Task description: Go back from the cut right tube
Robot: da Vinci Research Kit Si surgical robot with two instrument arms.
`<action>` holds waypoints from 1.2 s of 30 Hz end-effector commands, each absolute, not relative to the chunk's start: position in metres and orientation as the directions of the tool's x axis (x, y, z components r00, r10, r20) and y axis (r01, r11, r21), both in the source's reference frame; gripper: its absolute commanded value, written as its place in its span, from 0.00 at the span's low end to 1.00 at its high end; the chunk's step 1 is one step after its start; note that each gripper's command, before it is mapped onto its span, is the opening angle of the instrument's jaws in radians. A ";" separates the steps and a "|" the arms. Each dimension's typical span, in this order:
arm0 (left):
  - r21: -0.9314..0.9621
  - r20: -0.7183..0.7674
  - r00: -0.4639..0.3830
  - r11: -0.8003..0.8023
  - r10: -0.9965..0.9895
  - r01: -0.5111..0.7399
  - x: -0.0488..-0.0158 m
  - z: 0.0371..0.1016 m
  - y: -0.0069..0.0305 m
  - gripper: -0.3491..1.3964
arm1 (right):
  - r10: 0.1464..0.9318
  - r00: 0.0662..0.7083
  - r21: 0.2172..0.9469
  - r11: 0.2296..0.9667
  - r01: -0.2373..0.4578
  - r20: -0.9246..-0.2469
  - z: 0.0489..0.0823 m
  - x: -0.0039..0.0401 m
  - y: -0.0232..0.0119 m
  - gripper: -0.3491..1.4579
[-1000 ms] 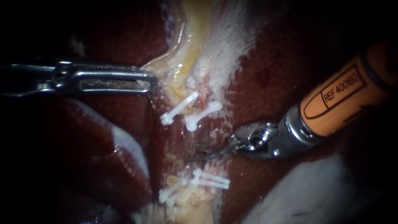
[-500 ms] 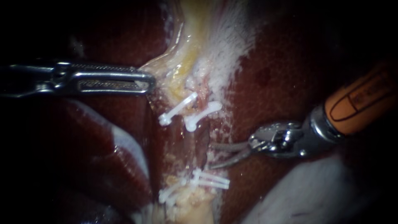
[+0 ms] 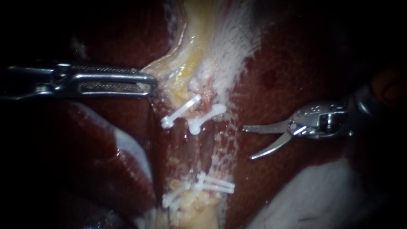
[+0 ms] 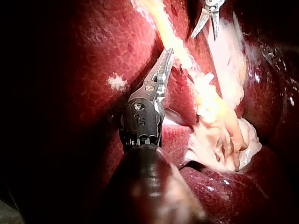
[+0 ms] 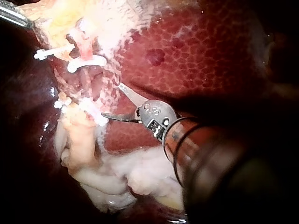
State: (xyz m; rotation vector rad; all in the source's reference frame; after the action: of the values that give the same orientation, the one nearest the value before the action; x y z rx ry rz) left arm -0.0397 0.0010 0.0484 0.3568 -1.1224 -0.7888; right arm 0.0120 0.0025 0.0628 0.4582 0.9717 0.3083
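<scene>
Two white clips (image 3: 183, 111) (image 3: 207, 115) sit side by side on the tubes, and several more clips (image 3: 212, 183) lie lower down. Between them the right tube (image 3: 206, 146) shows a gap, with a pink stump (image 5: 86, 44) above the upper clip. My right instrument (image 3: 248, 143) hovers over the liver to the right of that gap, its curved blades open and holding nothing. My left instrument (image 3: 152, 84) reaches in level, jaws shut on the edge of the yellowish tissue (image 3: 193, 55), which tents toward it. The left wrist view shows its jaws (image 4: 168, 52) closed on that strand.
Dark red liver (image 3: 288, 63) surrounds the field. Pale whitish tissue (image 3: 322, 195) lies under the right instrument's shaft. A frosted white patch (image 3: 231, 46) runs beside the yellow tissue. In the left wrist view the right instrument's blades (image 4: 209, 18) are far ahead of the left jaws.
My right instrument has drawn back to the right, away from the gap between the clips, and its blades have spread wider. The left instrument has held still.
</scene>
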 end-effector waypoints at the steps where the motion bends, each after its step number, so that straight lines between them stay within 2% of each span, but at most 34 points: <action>1: 0.622 0.664 0.206 0.684 -0.719 0.381 -0.0397 0.0484 0.0010 0.08 | 0.443 0.532 0.498 0.866 -0.047 -0.721 0.0626 0.0119 0.0027 0.99; 9: 0.622 0.664 0.207 0.685 -0.718 0.380 -0.0396 0.0487 0.0011 0.09 | 0.409 0.532 0.468 0.883 -0.027 -0.741 0.0619 0.0113 0.0034 0.99; 23: 0.611 0.664 0.225 0.691 -0.713 0.385 -0.0398 0.0514 0.0008 0.09 | 0.408 0.532 0.466 0.884 -0.029 -0.742 0.0615 0.0114 0.0023 0.99; 36: 0.647 0.605 0.282 0.666 -0.744 0.371 -0.0423 0.0548 -0.0020 0.09 | 0.411 0.532 0.464 0.885 -0.037 -0.741 0.0610 0.0118 0.0017 0.99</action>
State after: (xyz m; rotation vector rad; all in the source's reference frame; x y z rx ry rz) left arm -0.0424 -0.0021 0.0549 0.4223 -1.0371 -0.7756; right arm 0.0118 0.0016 0.0610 0.4219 0.9809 0.2760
